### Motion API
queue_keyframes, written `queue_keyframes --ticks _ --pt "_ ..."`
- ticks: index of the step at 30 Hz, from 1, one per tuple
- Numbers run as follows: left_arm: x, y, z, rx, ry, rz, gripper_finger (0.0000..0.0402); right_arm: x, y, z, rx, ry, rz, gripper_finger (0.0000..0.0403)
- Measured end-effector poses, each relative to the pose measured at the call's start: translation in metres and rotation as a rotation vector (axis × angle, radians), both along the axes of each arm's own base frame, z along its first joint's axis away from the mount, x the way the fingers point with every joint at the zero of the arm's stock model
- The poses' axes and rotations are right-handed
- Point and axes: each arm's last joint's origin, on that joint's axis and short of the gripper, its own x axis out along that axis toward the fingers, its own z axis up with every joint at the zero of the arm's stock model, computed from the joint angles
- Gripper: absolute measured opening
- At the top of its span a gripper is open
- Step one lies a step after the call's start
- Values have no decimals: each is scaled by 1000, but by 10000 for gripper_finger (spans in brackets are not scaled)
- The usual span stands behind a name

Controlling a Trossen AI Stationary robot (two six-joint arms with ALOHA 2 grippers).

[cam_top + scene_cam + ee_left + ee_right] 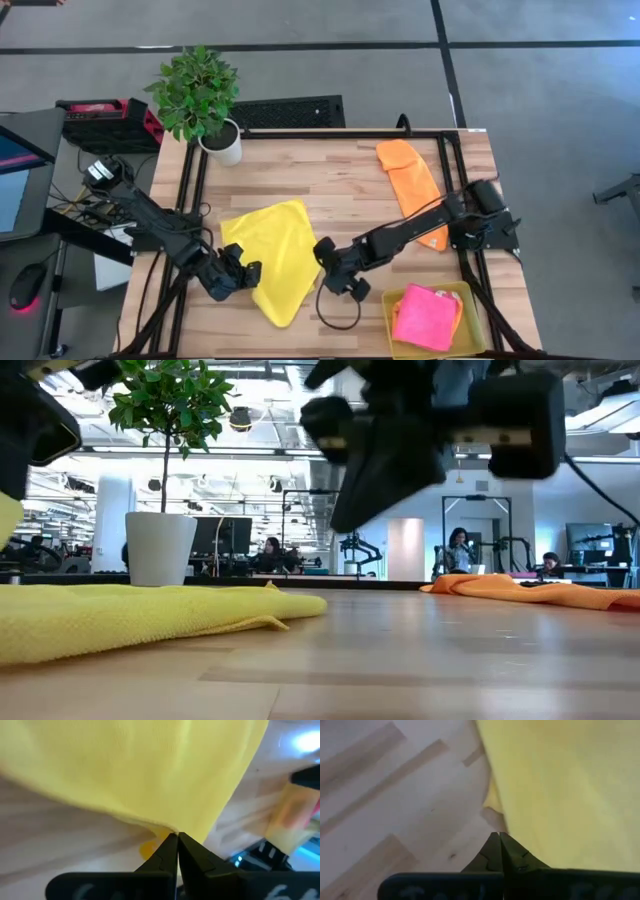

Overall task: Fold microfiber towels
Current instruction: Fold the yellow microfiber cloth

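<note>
Yellow towel (272, 255) spread mid-table, nearest the front edge, with one corner pinched in the left gripper (243, 273), jaws fully closed on the cloth. Right gripper (322, 258) next along, at the towel's other edge, fingers pressed together; can't tell whether any cloth is caught. Further right: orange towel (410, 175) lying near the far edge, pink towel (427, 316) sitting in the yellow tray (391, 324).

This looks like a big robot lab or open office; the low view shows a long room with bright ceiling lights (300, 448), desks with screens (222, 536), and people (459, 549) sitting far off; more robot frames (478, 530) seem to stand there, though they are small.
</note>
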Motion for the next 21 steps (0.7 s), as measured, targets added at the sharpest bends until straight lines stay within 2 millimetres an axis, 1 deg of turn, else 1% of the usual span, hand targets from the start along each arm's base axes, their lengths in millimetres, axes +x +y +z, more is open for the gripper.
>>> queue_keyframes --ticks 5,9,14,18,21 --pt "7 8 0 32 -11 2 0 -11 -7 18 -76 3 -50 1" --pt "14 11 3 50 -69 -32 0 -18 -16 32 -46 29 -114 2" --pt "18 4 10 14 -161 -77 0 -17 -24 32 -4 59 -189 14" --pt "14 -3 12 -74 -102 -133 0 -12 -33 34 57 51 -293 25" --pt "7 -4 7 -102 5 -142 0 -8 -42 35 111 42 -383 29"
